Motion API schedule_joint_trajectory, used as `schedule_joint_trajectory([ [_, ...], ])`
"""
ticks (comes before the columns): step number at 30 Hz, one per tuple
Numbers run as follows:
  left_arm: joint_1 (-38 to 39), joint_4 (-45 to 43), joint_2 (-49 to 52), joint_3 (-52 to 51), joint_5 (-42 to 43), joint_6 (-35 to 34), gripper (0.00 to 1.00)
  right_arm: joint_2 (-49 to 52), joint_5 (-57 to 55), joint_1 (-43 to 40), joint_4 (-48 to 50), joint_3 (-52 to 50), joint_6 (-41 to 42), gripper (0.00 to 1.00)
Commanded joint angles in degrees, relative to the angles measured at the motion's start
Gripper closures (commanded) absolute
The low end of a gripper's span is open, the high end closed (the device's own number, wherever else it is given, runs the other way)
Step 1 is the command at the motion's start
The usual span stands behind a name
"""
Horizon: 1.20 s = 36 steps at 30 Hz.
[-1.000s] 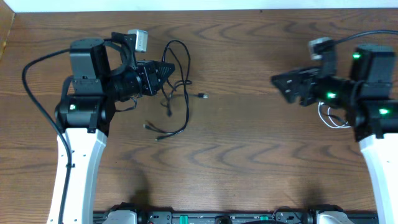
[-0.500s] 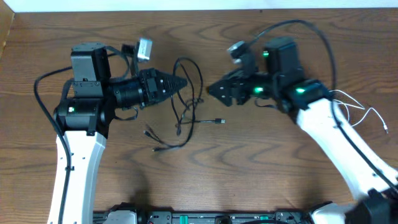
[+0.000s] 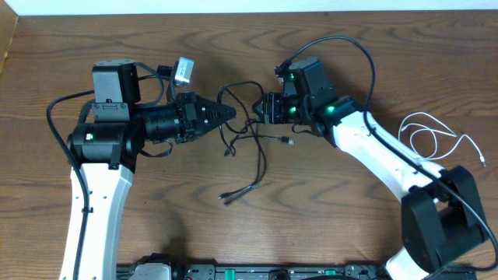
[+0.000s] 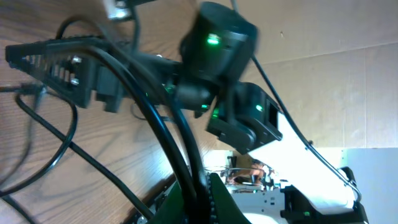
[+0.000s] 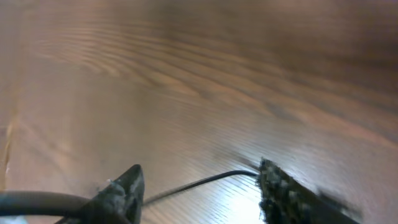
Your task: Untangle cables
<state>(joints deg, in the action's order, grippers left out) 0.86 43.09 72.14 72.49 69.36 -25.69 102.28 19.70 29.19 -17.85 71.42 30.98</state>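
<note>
The black cable (image 3: 261, 159) hangs in loose loops over the table's middle, its plugs trailing toward the front. My left gripper (image 3: 228, 115) is shut on a strand of it; in the left wrist view the jaws (image 4: 202, 196) pinch the black cable (image 4: 161, 124). My right gripper (image 3: 261, 109) is open, just right of the left one and facing it, at the cable's upper loop. In the right wrist view its fingers (image 5: 202, 186) are closing around a thin black strand (image 5: 205, 180). The white cable (image 3: 428, 134) lies apart at the right.
Thick black robot wires (image 3: 346, 47) arc over the right arm, and others loop by the left arm (image 3: 54, 109). A white wall strip (image 3: 233, 6) borders the table's far edge. A black rail (image 3: 272, 272) runs along the front edge.
My right arm has swung from the far right to the middle, leaving the white cable behind. My left gripper has moved toward the front, carrying the black cable with it.
</note>
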Motion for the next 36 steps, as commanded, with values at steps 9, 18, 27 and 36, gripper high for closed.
schedule_joint_trajectory([
  [9,-4.3,-5.3,-0.5,0.1,4.9,0.5,0.92,3.4,-26.7,-8.9,-21.9,0.5,5.2,0.68],
  [18,-10.3,-7.6,-0.5,0.1,4.6,0.6,0.92,3.0,-21.7,-22.0,-27.8,0.5,-1.2,0.99],
  [27,-8.9,-6.7,-0.3,0.1,4.6,4.5,0.89,-7.1,12.1,-28.6,-23.6,0.5,-23.2,0.97],
  [36,2.6,-6.3,0.5,0.1,-12.3,9.7,0.92,-15.1,34.8,-21.2,-18.6,0.5,-27.7,0.49],
])
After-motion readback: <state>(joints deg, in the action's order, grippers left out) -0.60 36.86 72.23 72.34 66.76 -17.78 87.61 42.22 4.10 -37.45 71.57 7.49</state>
